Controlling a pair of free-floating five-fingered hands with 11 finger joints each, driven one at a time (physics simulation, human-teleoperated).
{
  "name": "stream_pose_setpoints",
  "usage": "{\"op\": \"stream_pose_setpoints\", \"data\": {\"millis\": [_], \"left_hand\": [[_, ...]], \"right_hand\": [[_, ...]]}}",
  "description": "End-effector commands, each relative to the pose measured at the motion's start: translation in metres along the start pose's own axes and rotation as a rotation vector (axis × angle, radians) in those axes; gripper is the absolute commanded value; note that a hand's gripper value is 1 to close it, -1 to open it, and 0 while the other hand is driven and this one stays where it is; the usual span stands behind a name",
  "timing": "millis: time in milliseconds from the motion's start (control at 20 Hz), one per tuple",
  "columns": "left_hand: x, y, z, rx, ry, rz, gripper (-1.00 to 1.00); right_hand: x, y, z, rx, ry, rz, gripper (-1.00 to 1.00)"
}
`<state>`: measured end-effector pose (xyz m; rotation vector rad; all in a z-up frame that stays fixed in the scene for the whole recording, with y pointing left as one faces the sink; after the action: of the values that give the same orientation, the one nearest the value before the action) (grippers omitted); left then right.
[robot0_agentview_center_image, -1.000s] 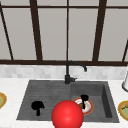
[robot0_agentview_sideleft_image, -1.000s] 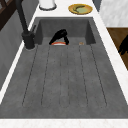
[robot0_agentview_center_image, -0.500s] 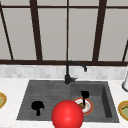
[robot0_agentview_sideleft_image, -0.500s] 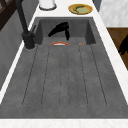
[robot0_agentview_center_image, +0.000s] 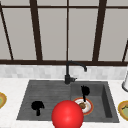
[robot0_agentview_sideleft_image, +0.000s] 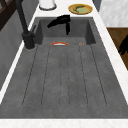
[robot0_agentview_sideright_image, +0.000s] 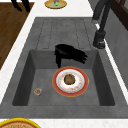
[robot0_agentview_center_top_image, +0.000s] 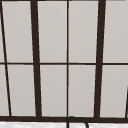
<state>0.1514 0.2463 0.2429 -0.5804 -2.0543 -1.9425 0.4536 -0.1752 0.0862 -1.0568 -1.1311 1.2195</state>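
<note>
Right side view shows the right hand (robot0_agentview_sideright_image: 68, 53) hovering over the sink basin (robot0_agentview_sideright_image: 23, 75), palm down, fingers straight and loosely spread, holding nothing; its long axis runs across the basin, fingertips toward the faucet (robot0_agentview_sideright_image: 100, 30). Just below it the red-rimmed plate (robot0_agentview_sideright_image: 70, 81) lies flat with a brown lump (robot0_agentview_sideright_image: 69, 79) in the middle. Front view shows the left hand (robot0_agentview_center_image: 37, 106) idle over the drainboard (robot0_agentview_center_image: 45, 92).

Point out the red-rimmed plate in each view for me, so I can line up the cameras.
Front view: plate in the basin, lower right of centre, below the right hand.
Left side view: its rim peeks over the basin edge.
Right side view: plate at centre.
Upper view: window.
Shared landmark: the black faucet.
</note>
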Motion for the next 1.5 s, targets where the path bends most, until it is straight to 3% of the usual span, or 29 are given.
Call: {"op": "stream_pose_setpoints", "data": {"millis": [0, 450, 700, 1050, 1250, 1450], "left_hand": [[0.0, 0.0, 0.0, 0.0, 0.0, 0.0, 0.0], [0.0, 0.0, 0.0, 0.0, 0.0, 0.0, 0.0], [0.0, 0.0, 0.0, 0.0, 0.0, 0.0, 0.0], [0.0, 0.0, 0.0, 0.0, 0.0, 0.0, 0.0], [0.0, 0.0, 0.0, 0.0, 0.0, 0.0, 0.0], [0.0, 0.0, 0.0, 0.0, 0.0, 0.0, 0.0]], "right_hand": [[0.006, -0.015, 0.006, -0.083, -0.044, 0.0, -1.0], [0.012, -0.044, 0.0, -0.274, -0.092, -0.003, -1.0], [0.029, -0.065, -0.011, -0.345, -0.071, 0.002, -1.0], [0.061, -0.077, -0.05, -0.302, -0.013, 0.007, -1.0], [0.073, -0.077, -0.084, -0.307, -0.029, 0.004, -1.0], [0.074, -0.083, -0.1, -0.198, -0.041, 0.005, -1.0]]}}
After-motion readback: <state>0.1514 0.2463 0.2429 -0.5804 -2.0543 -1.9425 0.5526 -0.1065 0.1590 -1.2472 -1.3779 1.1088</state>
